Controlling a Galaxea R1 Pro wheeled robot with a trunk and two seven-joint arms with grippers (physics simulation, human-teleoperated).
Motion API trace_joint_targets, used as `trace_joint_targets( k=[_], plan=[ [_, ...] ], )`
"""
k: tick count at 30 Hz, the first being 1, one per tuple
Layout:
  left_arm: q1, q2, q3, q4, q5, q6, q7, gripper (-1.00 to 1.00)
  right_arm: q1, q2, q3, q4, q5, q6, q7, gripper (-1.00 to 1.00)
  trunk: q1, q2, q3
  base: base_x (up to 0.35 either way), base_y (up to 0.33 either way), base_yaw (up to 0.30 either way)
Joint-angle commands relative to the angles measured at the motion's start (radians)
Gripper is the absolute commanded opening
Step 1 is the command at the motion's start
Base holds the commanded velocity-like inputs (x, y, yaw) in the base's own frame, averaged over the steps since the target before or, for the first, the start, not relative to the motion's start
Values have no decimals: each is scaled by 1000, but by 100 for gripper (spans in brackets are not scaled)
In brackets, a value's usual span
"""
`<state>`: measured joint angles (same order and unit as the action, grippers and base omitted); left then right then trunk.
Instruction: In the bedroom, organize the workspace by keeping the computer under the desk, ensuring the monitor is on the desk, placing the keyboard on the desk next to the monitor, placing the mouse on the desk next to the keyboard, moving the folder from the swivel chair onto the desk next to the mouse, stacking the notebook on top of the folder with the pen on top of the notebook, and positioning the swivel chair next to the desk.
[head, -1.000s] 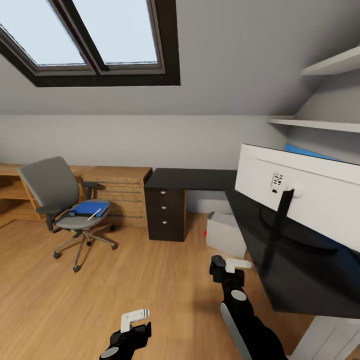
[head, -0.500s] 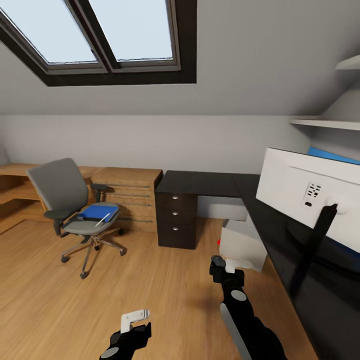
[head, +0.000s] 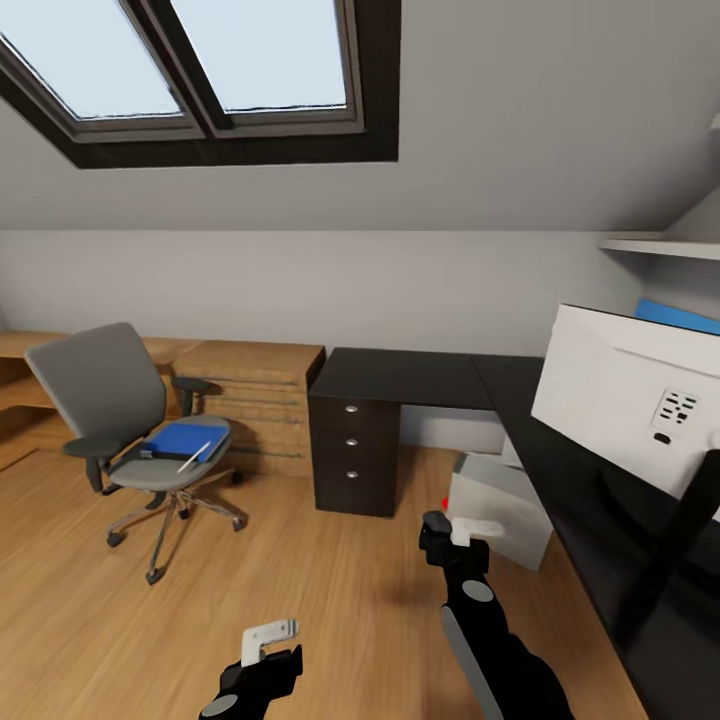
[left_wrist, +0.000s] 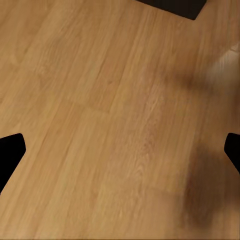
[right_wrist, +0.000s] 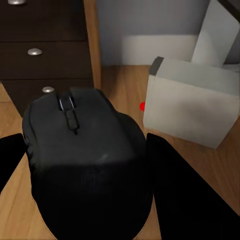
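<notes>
Right gripper (right_wrist: 85, 150) pinching one mouse (right_wrist: 85, 145); left gripper (left_wrist: 120, 150) spread over wood floor (left_wrist: 110, 100). One chair (head: 130, 420) carries one folder (head: 185, 438) and one pen (head: 193, 456). One computer (head: 500, 505) under desk (head: 420, 375); one monitor (head: 630, 400) on top.

Attic room of a home, fitted as a study. Sloped grey ceiling with a dark-framed skylight (head: 210, 80). Wood plank floor (head: 300, 600). Black-topped bench (head: 420, 375) runs along the wall and turns a corner, dark drawer unit (head: 355, 455) beneath. Grey swivel chair (head: 125, 420) stands apart on the floor. Low light-wood shelving (head: 250, 400) against the wall. White wall shelf (head: 655, 245) above.
</notes>
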<state>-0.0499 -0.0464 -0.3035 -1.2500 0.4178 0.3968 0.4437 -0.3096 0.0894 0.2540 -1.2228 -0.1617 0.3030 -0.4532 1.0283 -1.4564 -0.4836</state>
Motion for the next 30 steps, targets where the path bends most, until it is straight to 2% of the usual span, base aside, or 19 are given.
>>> trace_joint_targets(
  k=[1, 9, 16, 23, 30],
  plan=[
    [-1, 0, -2, 0, 10, 2, 9, 100, -1, -1, 2, -1, -10, 3, -9, -100, 1, -1, -1, 328, 0, 0],
    [-1, 0, -2, 19, 10, -10, 9, 100, 21, -3, 0, -59, -6, 9, -11, -100, 1, -1, -1, 328, 0, 0],
    [-1, -3, -9, 54, 10, -94, 9, 100, 27, -3, -1, -70, -4, 8, -10, -100, 1, -1, -1, 328, 0, 0],
    [-1, -3, -58, 60, 8, -110, 12, 100, 27, -3, -1, -68, -5, 5, -10, -100, 1, -1, -1, 328, 0, 0],
    [-1, -3, -71, 60, 8, -112, 13, 100, 27, -3, -1, -67, -5, 6, -10, -100, 1, -1, -1, 328, 0, 0]
  ],
)
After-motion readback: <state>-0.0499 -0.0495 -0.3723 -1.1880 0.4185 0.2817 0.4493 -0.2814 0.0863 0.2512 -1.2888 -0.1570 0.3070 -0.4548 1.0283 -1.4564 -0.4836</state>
